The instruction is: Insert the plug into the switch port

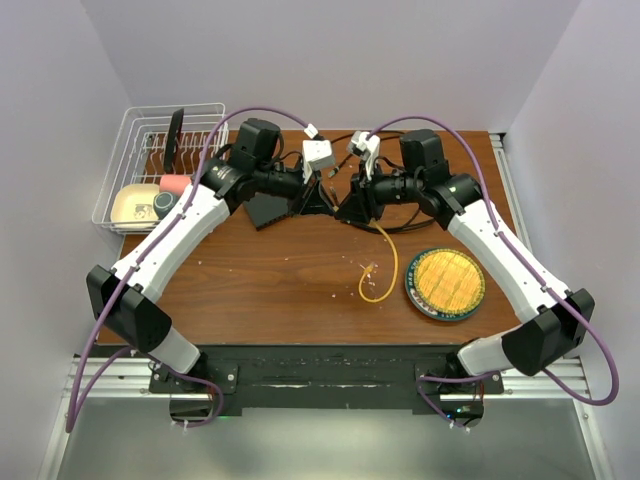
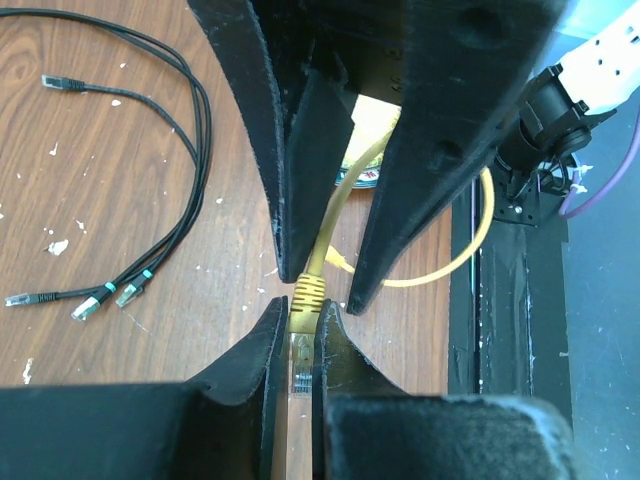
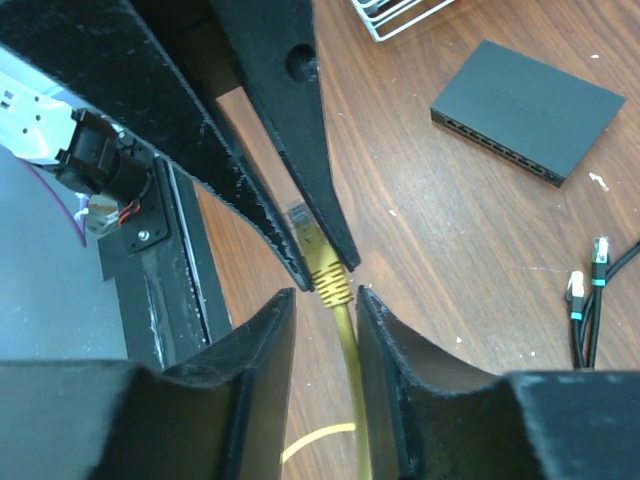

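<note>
Plug [image 2: 299, 360] with yellow boot and clear tip sits in left gripper [image 2: 303, 312].

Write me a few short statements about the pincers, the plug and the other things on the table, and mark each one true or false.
1. The left pincer is shut on the plug of the yellow cable. True.
2. The plug sits in a port of the switch. False: the switch lies apart on the table, and no cable is seen in its row of ports.
3. The right pincer grips the switch. False: it stands open around the yellow cable, just behind the plug.
4. The black cables lie loose on the table, in neither pincer. True.
5. The round plate lies beside the left arm. False: it lies on the right side, near the right arm.
</note>
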`<move>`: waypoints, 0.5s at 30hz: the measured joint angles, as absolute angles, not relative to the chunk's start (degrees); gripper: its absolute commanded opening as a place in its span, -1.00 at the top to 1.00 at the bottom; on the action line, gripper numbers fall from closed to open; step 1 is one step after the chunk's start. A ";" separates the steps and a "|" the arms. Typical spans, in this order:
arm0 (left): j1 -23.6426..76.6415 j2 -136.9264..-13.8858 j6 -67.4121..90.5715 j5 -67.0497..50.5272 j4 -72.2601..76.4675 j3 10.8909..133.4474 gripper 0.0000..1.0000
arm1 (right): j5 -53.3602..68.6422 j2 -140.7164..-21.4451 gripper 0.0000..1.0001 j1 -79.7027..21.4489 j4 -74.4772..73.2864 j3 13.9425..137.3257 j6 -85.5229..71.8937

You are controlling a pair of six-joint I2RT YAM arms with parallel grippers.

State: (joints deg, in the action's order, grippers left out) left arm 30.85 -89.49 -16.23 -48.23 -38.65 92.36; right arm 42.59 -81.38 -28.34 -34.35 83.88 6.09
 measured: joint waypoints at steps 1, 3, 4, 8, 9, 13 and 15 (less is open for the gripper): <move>30.85 -89.49 -16.21 -48.27 -38.70 92.36 1.00 | 42.54 -81.38 0.58 -28.34 -34.35 83.88 6.11; 30.83 -89.49 -16.25 -48.27 -38.72 92.38 1.00 | 42.41 -81.38 0.77 -28.34 -34.37 83.85 6.22; 30.83 -89.49 -16.19 -48.53 -38.92 92.38 1.00 | 42.09 -81.38 0.85 -28.32 -34.57 83.85 6.28; 30.83 -89.49 -16.12 -48.69 -39.05 92.38 1.00 | 41.98 -81.38 1.00 -28.27 -34.79 83.88 6.50; 30.81 -89.49 -16.12 -48.69 -39.05 92.38 1.00 | 41.98 -81.38 1.00 -28.27 -34.79 83.88 6.52; 30.81 -89.49 -16.03 -48.58 -39.03 92.38 0.56 | 41.63 -81.38 1.00 -28.29 -34.76 83.88 6.50; 30.79 -89.49 -15.49 -47.86 -38.76 92.38 0.06 | 41.41 -81.38 1.00 -28.29 -34.70 83.88 6.48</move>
